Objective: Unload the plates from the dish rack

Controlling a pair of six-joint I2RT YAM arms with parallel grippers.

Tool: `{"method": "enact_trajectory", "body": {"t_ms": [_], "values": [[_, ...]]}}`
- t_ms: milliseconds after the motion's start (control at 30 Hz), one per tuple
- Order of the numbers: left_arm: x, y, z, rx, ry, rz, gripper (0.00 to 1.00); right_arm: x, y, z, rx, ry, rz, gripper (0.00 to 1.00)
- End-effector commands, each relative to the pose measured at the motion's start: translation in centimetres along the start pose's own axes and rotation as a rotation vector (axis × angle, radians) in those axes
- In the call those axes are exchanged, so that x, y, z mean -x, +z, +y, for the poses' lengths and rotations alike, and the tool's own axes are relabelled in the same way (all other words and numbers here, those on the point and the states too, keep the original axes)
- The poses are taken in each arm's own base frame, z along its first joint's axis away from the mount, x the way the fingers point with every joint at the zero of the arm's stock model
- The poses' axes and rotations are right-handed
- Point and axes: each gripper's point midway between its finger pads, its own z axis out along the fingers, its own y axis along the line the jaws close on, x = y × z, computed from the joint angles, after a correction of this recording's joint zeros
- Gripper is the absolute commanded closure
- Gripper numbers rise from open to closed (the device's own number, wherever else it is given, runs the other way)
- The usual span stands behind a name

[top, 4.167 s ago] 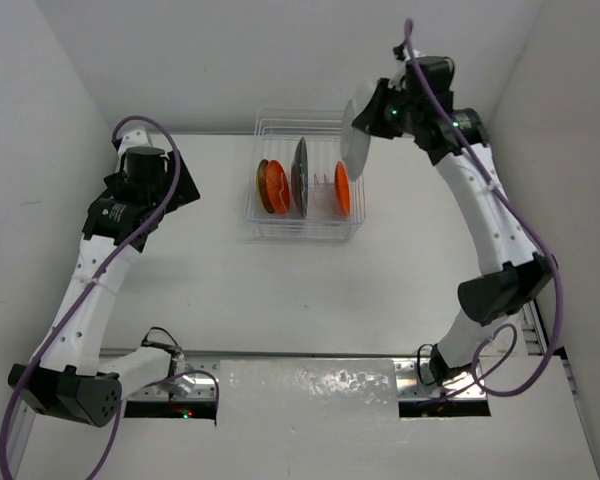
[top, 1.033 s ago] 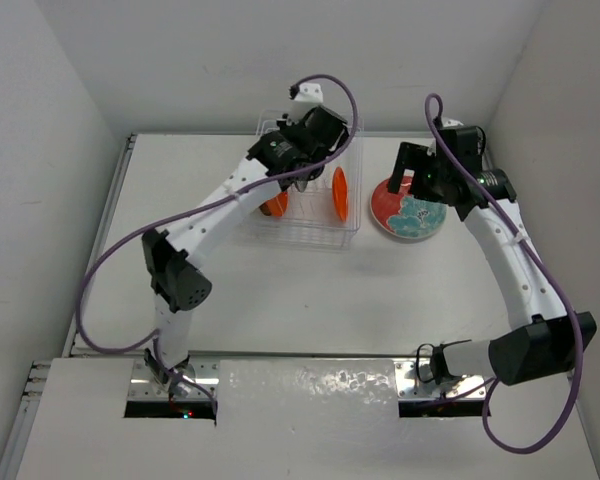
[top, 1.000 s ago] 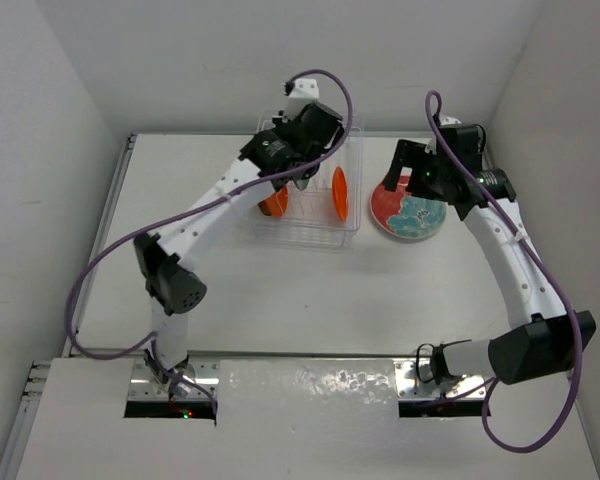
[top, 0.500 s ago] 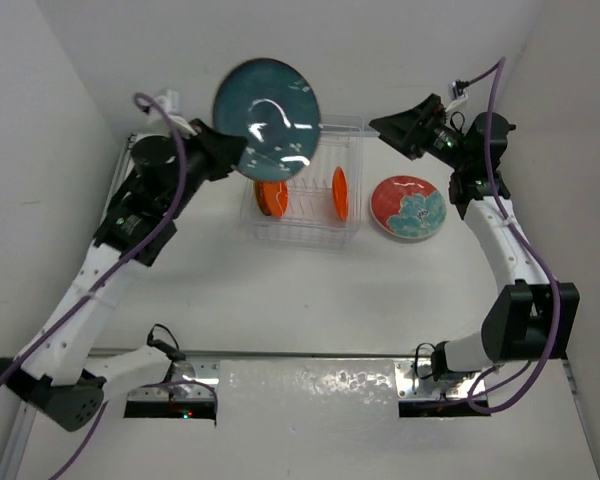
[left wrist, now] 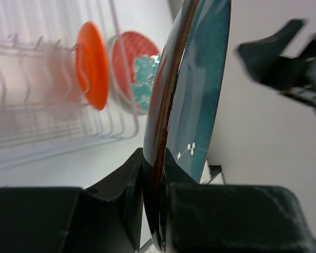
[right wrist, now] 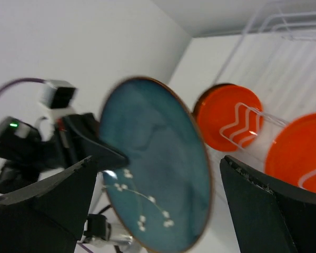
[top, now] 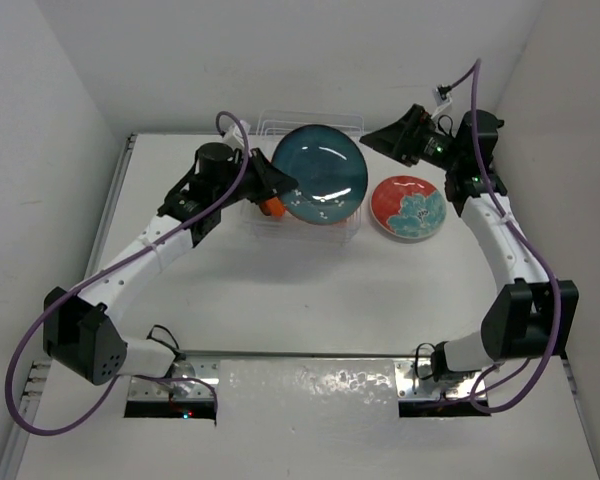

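Top external view: our left gripper (top: 276,182) is clamped on the rim of the dark teal plate (top: 320,189), holding it lifted over the dish rack (top: 280,228) with its glazed face turned upward. Our right gripper (top: 378,134) hangs empty, jaws spread wide, beside the rack's far right corner. A red floral plate (top: 410,208) lies flat on the table (top: 280,290) just right of the rack. Orange plates (left wrist: 92,63) stand in its slots. We judge the teal plate should travel clear of the rack, then be levelled and lowered gently before release.

Dark teal plate (top: 320,175), orange plate (left wrist: 92,63), red plate with teal flowers (top: 410,207), clear rack (top: 270,229)
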Motion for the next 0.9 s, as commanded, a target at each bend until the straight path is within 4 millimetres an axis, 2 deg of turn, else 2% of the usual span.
{"method": "enact_trajectory", "body": {"t_ms": [0, 133, 167, 233, 300, 333, 367, 400, 433, 467, 500, 533, 567, 600, 633, 667, 700, 733, 767, 800, 833, 867], "values": [[7.1, -4.5, -11.2, -0.396, 0.075, -0.242, 1.0, -1.1, -1.1, -2.2, -0.134, -0.135, 0.056, 0.04], [6.2, -4.4, -11.4, -0.454, 0.06, -0.221, 1.0, -2.8, -1.0, -2.8, -0.1, -0.085, 0.096, 0.06], [6.2, -4.7, -11.9, -0.487, 0.07, -0.222, 1.0, -2.8, -0.8, -2.4, -0.064, -0.083, 0.097, 0.08], [5.6, -4.3, -11.7, -0.503, 0.064, -0.204, 1.0, -3.3, -0.6, -0.3, 0.065, -0.043, 0.117, 0.14], [5.4, -4.0, -11.7, -0.517, 0.064, -0.195, 1.0, -3.7, -0.3, 0.7, 0.132, 0.034, 0.146, 0.28], [5.1, -3.6, -11.5, -0.519, 0.064, -0.184, 1.0, -3.7, -0.4, 1.7, 0.199, 0.007, 0.146, 0.44], [5.1, -3.4, -11.4, -0.518, 0.062, -0.178, 1.0, -3.7, -0.4, 2.1, 0.224, 0.019, 0.144, 0.44], [5.0, -3.1, -11.2, -0.517, 0.059, -0.172, 1.0, -3.6, -0.5, 2.4, 0.239, 0.069, 0.142, 0.69], [5.0, -2.5, -10.9, -0.497, 0.055, -0.161, 1.0, -3.5, -0.5, 2.6, 0.257, 0.058, 0.128, 0.83], [4.9, -2.0, -10.5, -0.474, 0.056, -0.15, 0.95, -3.4, -0.5, 2.5, 0.251, 0.068, 0.125, 0.98], [5.6, -1.5, -10.6, -0.45, 0.088, -0.159, 0.65, -3.4, -0.5, 2.2, 0.237, 0.078, 0.12, 1.0], [5.5, -0.5, -8.7, -0.343, 0.068, -0.144, 0.45, -3.3, -0.4, 1.8, 0.212, 0.09, 0.111, 1.0], [5.7, 0.0, -7.5, -0.265, 0.065, -0.142, 0.22, -2.4, -0.3, 0.1, 0.144, 0.109, 0.056, 1.0], [7.1, 0.2, -7.5, -0.212, 0.114, -0.173, 0.07, -1.8, -0.7, -0.4, 0.094, 0.078, 0.016, 1.0], [6.7, 0.6, -4.1, -0.036, 0.093, -0.153, 0.0, -2.0, -1.2, -2.4, -0.006, 0.141, -0.001, 1.0], [7.0, 0.5, -3.0, 0.035, 0.123, -0.156, 0.0, 0.5, -2.4, -5.0, -0.122, 0.146, -0.126, 1.0], [8.0, 0.1, -2.5, 0.093, 0.13, -0.183, 0.0, 0.6, -3.6, -6.2, -0.185, 0.182, -0.178, 1.0], [7.9, -0.6, -0.1, 0.221, 0.124, -0.191, 0.0, 1.7, -5.1, -8.0, -0.252, 0.217, -0.259, 1.0], [8.2, -1.1, 1.0, 0.283, 0.129, -0.207, 0.0, 3.0, -6.3, -9.4, -0.32, 0.271, -0.371, 1.0], [8.6, -1.9, 1.9, 0.33, 0.129, -0.226, 0.0, 2.4, -7.4, -11.1, -0.372, 0.302, -0.415, 1.0], [8.5, -2.7, 3.3, 0.401, 0.128, -0.238, 0.0, 2.9, -8.6, -11.4, -0.408, 0.301, -0.473, 1.0], [8.6, -3.1, 3.7, 0.421, 0.135, -0.242, 0.0, 3.4, -9.7, -12.8, -0.484, 0.296, -0.542, 1.0]]}}
